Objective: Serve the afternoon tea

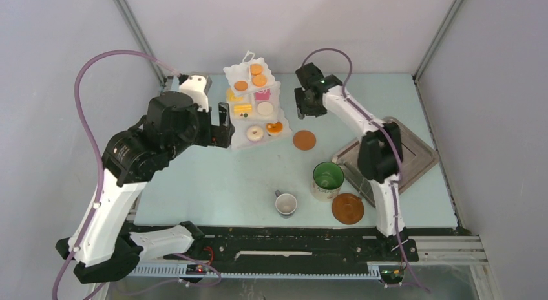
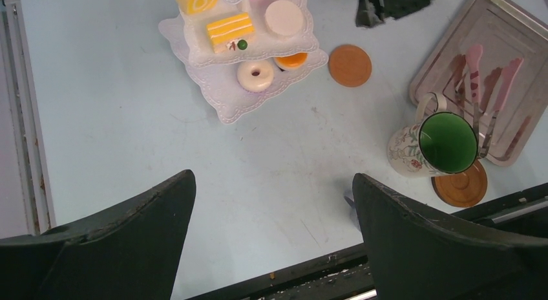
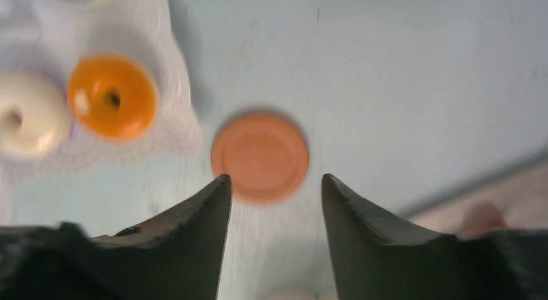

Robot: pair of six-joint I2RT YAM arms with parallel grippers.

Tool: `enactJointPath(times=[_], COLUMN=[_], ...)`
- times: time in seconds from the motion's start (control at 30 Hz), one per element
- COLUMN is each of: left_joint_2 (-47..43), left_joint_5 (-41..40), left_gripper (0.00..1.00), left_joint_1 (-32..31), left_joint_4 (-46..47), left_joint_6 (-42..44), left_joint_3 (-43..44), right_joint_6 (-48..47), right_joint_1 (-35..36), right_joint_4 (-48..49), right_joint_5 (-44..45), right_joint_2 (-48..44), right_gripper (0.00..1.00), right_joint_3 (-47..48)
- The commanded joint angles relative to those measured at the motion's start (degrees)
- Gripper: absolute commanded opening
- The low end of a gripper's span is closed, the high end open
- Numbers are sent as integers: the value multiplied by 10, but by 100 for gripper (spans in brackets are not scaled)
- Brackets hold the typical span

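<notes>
The white three-tier stand [image 1: 238,139] stands at the back middle and holds orange rounds [image 1: 256,69], a yellow cake [image 1: 242,108], a pink cake [image 1: 262,94], a white doughnut [image 1: 254,133] and an orange doughnut [image 3: 113,96]. My left gripper [image 1: 223,130] is open and empty just left of the stand's base; its wrist view shows bare table between the fingers [image 2: 155,209]. My right gripper [image 1: 305,111] is open and empty, above a small brown disc [image 3: 260,156] lying right of the stand. The green-lined mug [image 1: 327,179], white cup [image 1: 285,203] and brown saucer [image 1: 347,208] stand near the front.
A grey metal tray [image 1: 420,159] lies at the right, partly under my right arm, with two pink-handled pieces of cutlery on it. The mug [image 2: 446,145] stands beside the tray's near corner and next to the saucer [image 2: 460,190]. Walls close the back and sides.
</notes>
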Motion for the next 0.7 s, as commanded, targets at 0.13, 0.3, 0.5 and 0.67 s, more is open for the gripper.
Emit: enactJointPath(times=[0.13, 0.3, 0.5, 0.67], left_joint_2=[7, 16, 20, 9], left_joint_5=[18, 26, 42, 39], left_gripper=[98, 98, 98, 98], left_joint_1=[4, 3, 2, 2], left_joint_4=[44, 52, 57, 57], left_joint_6=[12, 12, 7, 7], left_joint_3=[-5, -5, -12, -19], right_joint_6=[-3, 84, 215, 259], right_joint_1=[-28, -42, 1, 36], right_joint_4=[-139, -220, -194, -155], right_joint_5=[-80, -78, -38, 7], right_joint_2=[-324, -447, -543, -552], right_gripper=[80, 83, 83, 75], right_joint_3=[-190, -330, -476, -523])
